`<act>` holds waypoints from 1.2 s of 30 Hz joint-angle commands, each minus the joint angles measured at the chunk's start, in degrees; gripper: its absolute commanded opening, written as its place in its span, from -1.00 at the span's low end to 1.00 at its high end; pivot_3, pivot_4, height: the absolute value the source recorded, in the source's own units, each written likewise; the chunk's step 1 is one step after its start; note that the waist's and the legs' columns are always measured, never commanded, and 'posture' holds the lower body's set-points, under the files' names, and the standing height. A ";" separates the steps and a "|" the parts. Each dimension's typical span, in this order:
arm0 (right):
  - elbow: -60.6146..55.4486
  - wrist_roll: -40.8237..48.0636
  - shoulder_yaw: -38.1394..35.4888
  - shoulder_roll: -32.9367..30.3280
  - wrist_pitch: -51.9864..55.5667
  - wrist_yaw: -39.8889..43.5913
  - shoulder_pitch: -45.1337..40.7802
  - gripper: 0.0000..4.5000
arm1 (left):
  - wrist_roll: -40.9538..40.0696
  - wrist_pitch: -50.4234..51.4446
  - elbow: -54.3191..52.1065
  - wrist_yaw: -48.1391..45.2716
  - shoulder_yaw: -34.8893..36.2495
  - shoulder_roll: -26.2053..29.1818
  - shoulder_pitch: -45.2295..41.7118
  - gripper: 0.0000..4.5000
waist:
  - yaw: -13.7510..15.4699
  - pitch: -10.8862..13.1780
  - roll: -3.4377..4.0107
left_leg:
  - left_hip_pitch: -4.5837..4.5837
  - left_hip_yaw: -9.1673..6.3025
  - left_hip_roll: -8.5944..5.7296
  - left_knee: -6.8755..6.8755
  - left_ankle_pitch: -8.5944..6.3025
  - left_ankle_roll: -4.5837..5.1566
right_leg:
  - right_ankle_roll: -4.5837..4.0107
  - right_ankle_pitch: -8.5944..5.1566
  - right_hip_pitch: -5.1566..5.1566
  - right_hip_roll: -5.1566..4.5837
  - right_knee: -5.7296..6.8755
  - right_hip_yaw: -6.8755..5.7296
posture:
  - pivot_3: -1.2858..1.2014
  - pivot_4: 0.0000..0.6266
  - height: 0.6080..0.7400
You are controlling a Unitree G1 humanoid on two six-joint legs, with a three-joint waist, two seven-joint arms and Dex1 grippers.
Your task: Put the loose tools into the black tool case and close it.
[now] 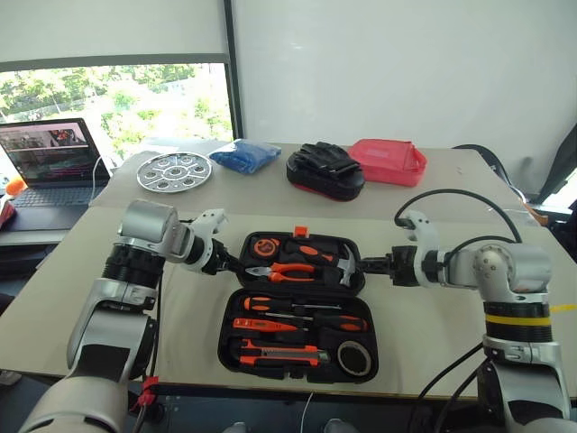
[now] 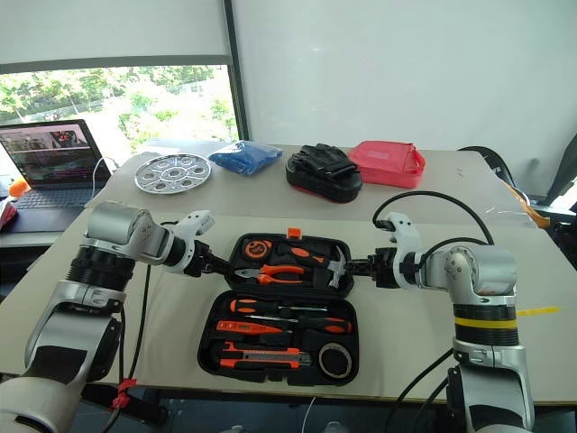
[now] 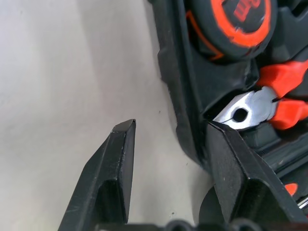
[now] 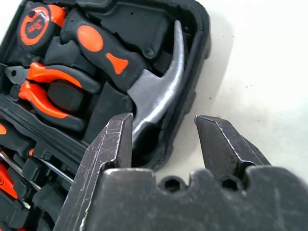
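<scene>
Head view: the open black tool case (image 1: pixel 297 307) lies at centre frame, tools seated in its recesses. The left gripper (image 1: pixel 231 262) and right gripper (image 1: pixel 371 265) are open at its lid's side edges.

Left wrist view: fingers (image 3: pixel 108 183) straddle the case wall beside the pliers (image 3: pixel 269 103).

Right wrist view: fingers (image 4: pixel 108 144) are open around the rim by the hammer (image 4: pixel 144 82).

We're looking at some kind of office or lab: plain white walls, a big window (image 1: pixel 117 99) with trees outside, pale tables (image 1: pixel 433 244), an open laptop (image 1: pixel 50 162).
</scene>
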 commanded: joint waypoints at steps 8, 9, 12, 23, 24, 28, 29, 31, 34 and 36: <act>-3.61 1.45 0.21 -0.07 1.44 -0.48 1.75 0.09 | -1.37 1.45 -3.98 2.26 0.26 -2.01 1.09 0.03 | 0.25 0.00 0.00 | -0.01 0.01 -0.03 0.00 0.00 0.00 | 0.01 0.00 0.00 -0.03 -0.01 0.00 | 0.03 -0.52 1.00; -3.75 1.45 0.32 -0.16 1.74 -0.55 1.95 0.09 | -1.32 1.24 -3.93 2.34 0.23 -1.99 1.14 0.03 | 0.29 0.00 0.00 | 0.00 0.01 -0.03 0.00 0.00 0.00 | 0.01 0.00 0.00 -0.03 -0.01 0.00 | 0.03 -0.52 1.00; -4.81 1.44 0.82 -1.33 2.22 -0.34 2.84 0.09 | -1.19 0.34 -3.86 2.46 0.17 -1.89 1.25 0.03 | 0.42 0.00 0.00 | 0.00 0.01 -0.04 0.00 0.00 0.00 | 0.02 0.01 0.01 -0.05 -0.02 0.00 | 0.03 -0.52 1.00; -4.11 2.13 -0.56 -2.61 3.97 -0.06 2.99 0.09 | -1.51 -1.27 -4.13 2.69 0.21 -1.72 1.58 0.03 | 0.46 -0.01 0.01 | 0.03 0.01 -0.06 0.03 0.01 -0.01 | 0.02 0.01 0.06 -0.05 -0.03 0.00 | 0.03 -0.52 1.00; -3.49 2.06 -0.69 -1.83 3.92 -0.27 2.83 0.09 | -1.54 -1.28 -4.22 2.79 0.33 -1.84 1.62 0.03 | 0.45 -0.01 0.01 | 0.03 0.01 -0.06 0.03 0.01 -0.01 | 0.02 0.01 0.07 -0.05 -0.03 0.00 | 0.03 -0.52 1.00; -1.47 1.35 0.56 -0.34 2.32 -0.36 2.32 0.09 | -1.73 -1.39 -4.57 3.01 0.71 -2.26 1.68 0.03 | 0.58 -0.01 0.01 | 0.03 0.01 -0.07 0.03 0.01 -0.03 | 0.03 0.01 0.09 -0.05 -0.03 0.00 | 0.03 -0.52 1.00; -0.87 1.01 1.12 -0.25 1.73 -0.39 2.30 0.09 | -1.75 -1.48 -4.61 3.07 0.83 -2.39 1.65 0.03 | 0.59 -0.01 0.01 | 0.03 0.02 -0.08 0.03 0.01 -0.03 | 0.03 0.01 0.09 -0.06 -0.03 0.00 | 0.03 -0.52 1.00; 0.43 0.57 1.91 -0.10 0.99 -0.46 2.26 0.09 | -1.79 -1.65 -4.63 3.14 1.06 -2.59 1.55 0.03 | 0.59 -0.01 0.01 | 0.03 0.01 -0.09 0.03 0.01 -0.03 | 0.05 0.02 0.09 -0.07 -0.04 0.00 | 0.03 -0.52 1.00; 1.93 0.24 2.33 -0.06 -0.24 -0.32 2.04 -0.33 | -1.93 -1.72 -4.85 3.20 1.30 -2.68 1.56 0.01 | 0.55 -0.01 0.02 | 0.04 0.01 -0.09 0.03 0.02 -0.03 | 0.05 0.02 0.09 -0.07 -0.03 0.00 | 0.03 -0.52 1.00; 2.48 0.33 2.10 -0.11 -0.22 -0.25 1.57 -0.65 | -2.01 -1.56 -5.06 3.21 1.37 -2.61 1.63 0.01 | 0.51 -0.01 0.02 | 0.04 0.02 -0.09 0.04 0.03 -0.05 | 0.05 0.02 0.10 -0.07 -0.03 0.00 | 0.03 -0.52 1.00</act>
